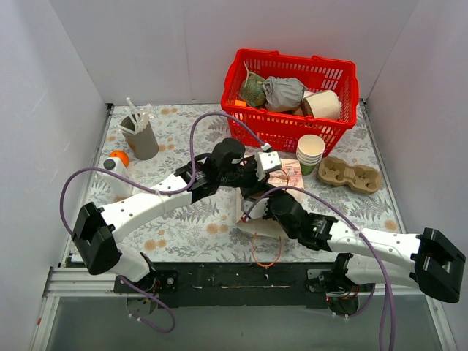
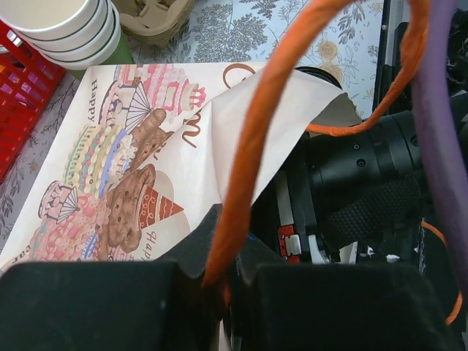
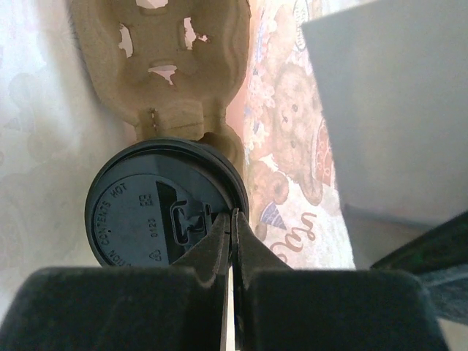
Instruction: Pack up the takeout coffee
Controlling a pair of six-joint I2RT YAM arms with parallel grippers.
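Observation:
The takeout coffee [image 3: 157, 212] shows only in the right wrist view, as a black sip lid seen from above. Its cup sides are hidden, and it stands against a brown pulp carrier [image 3: 175, 66] on a pale paper surface. My right gripper [image 3: 234, 213] is shut at the lid's rim. My left gripper [image 2: 216, 281] is shut on the bag's orange handle [image 2: 252, 146], above the printed bag [image 2: 117, 168]. From above, both grippers meet over the bag [image 1: 291, 178] at mid-table.
A red basket [image 1: 292, 131] with wrapped items stands at the back right. In front of it are a stack of cream cups [image 1: 311, 150] and an empty pulp carrier [image 1: 351, 174]. A grey holder [image 1: 141, 135], an orange ball [image 1: 119, 157] and a white bottle [image 1: 117, 175] sit at the left.

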